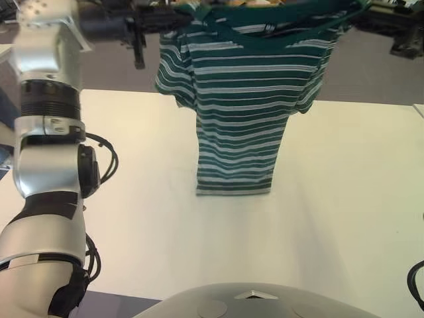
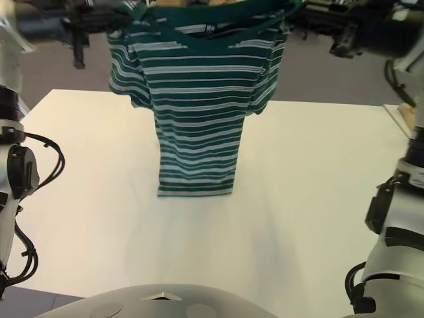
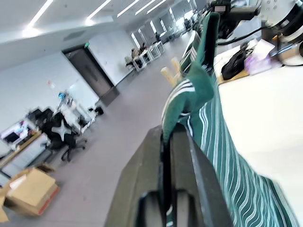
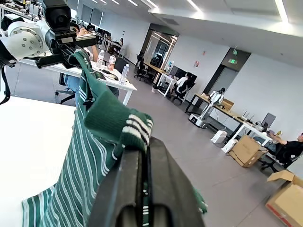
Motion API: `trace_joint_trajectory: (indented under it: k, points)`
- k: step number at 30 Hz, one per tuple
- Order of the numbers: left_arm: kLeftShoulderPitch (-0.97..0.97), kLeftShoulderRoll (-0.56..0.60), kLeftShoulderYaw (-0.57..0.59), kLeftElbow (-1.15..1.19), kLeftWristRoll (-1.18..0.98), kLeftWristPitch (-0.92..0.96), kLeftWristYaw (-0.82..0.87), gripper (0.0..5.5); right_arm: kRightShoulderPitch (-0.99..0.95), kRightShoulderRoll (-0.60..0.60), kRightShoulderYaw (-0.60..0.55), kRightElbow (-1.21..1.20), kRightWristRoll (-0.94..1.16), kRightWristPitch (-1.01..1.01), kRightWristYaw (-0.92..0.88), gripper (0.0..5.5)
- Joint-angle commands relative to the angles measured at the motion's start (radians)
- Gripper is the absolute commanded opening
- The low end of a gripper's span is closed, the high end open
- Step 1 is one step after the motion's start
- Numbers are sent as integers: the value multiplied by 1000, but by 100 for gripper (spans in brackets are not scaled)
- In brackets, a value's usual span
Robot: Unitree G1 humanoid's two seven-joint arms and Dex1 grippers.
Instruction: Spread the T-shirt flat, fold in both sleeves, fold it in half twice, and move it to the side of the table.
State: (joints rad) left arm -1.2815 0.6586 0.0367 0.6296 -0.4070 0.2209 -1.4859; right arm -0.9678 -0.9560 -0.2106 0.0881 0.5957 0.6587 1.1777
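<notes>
The white rectangular table spreads from 9 to 3 o'clock in the head views. The green, white-striped fabric T-shirt hangs above its far half, toward 12 o'clock, with the front of the shirt facing the robot.

The shirt is strung by its shoulders between the two arms. The left gripper is at about 10 o'clock of the garment and the right gripper at about 2 o'clock. Both are closed tight, each pinching a bunch of green shoulder cloth between its fingers.

The shirt's long axis, collar to hem, drops straight down, and the shoulder line runs from 9 to 3 o'clock. The hem appears to rest on the table just on the 12 o'clock side of its middle. The left sleeve and the right sleeve dangle loose at either side. Below them the body looks narrower than the chest, as if gathered in.

The shirt is not yet spread flat. That step looks to turn on the hem touching down while the collar is high. Lowering both arms together, carrying the shoulders toward 12 or 6 o'clock, should lay the long axis along the table. Neither arm is nearer, since each holds one shoulder.

The wrist views give the clamped cloth at close range. The head views give the hem's contact with the table and the hang of the sleeves.
</notes>
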Motion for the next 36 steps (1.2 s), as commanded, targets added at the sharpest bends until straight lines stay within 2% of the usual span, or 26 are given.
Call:
trace_joint_trajectory:
  k: [1,9,11,13,15,17,19,22,24,28,33,36]
  points:
    - [-5,71,74,-263,-136,151,-24,0,-10,-83,-113,-156,116,87,-8,1]
    - [36,150,160,-538,-282,304,44,0,-29,-211,-284,-276,321,228,-64,1]
    - [74,165,131,-564,-249,300,54,0,15,-221,-300,-300,357,255,-77,1]
    - [137,177,51,-566,-168,272,53,0,97,-211,-285,-323,362,277,-88,1]
    - [235,155,-82,-543,-89,249,16,0,225,-180,-214,-324,313,269,-86,1]
    - [297,95,-185,-460,-52,231,-38,0,315,-132,-110,-268,267,244,-61,1]
    - [288,14,-250,-266,4,187,-64,0,304,-39,38,-131,197,205,-28,1]
    - [188,-111,-264,106,98,66,3,0,185,140,223,158,34,100,-32,1]
    - [136,-174,-263,306,164,-31,91,0,100,257,296,382,-87,-8,-80,1]
    - [144,-250,-323,583,352,-212,329,0,-23,456,341,843,-284,-247,-254,1]
    - [230,-282,-401,701,559,-327,572,0,-77,576,320,1103,-411,-424,-461,1]
    - [258,-313,-368,719,594,-390,746,0,-97,614,268,1170,-428,-480,-560,1]
